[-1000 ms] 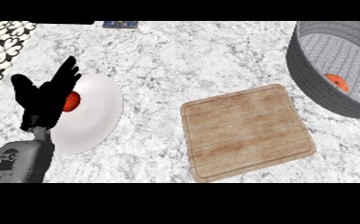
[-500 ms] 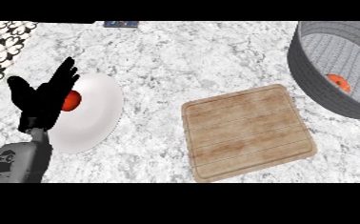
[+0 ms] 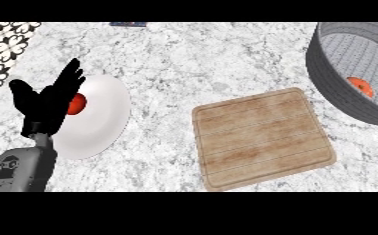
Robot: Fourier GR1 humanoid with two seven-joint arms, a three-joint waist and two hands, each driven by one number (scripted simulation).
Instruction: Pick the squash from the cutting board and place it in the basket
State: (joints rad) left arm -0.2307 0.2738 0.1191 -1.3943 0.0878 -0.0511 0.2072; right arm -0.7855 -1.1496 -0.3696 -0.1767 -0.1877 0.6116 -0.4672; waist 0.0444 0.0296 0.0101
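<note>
Head view: the left hand [image 3: 48,104] rests at the left edge, fingers straight and spread, holding nothing, in front of a white plate [image 3: 100,121] with a red thing [image 3: 77,104] on it. The board [image 3: 262,139] lies mid-counter with bare wood on top. An orange squash [image 3: 360,86] lies inside the grey basket [image 3: 332,81] at right.

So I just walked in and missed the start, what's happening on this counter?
Nothing is being handled right now. The left hand rests open at the view's left, in front of a white plate with a red-orange item on it. The cutting board lies bare, and an orange thing, likely the squash, already sits in the grey basket.
</note>
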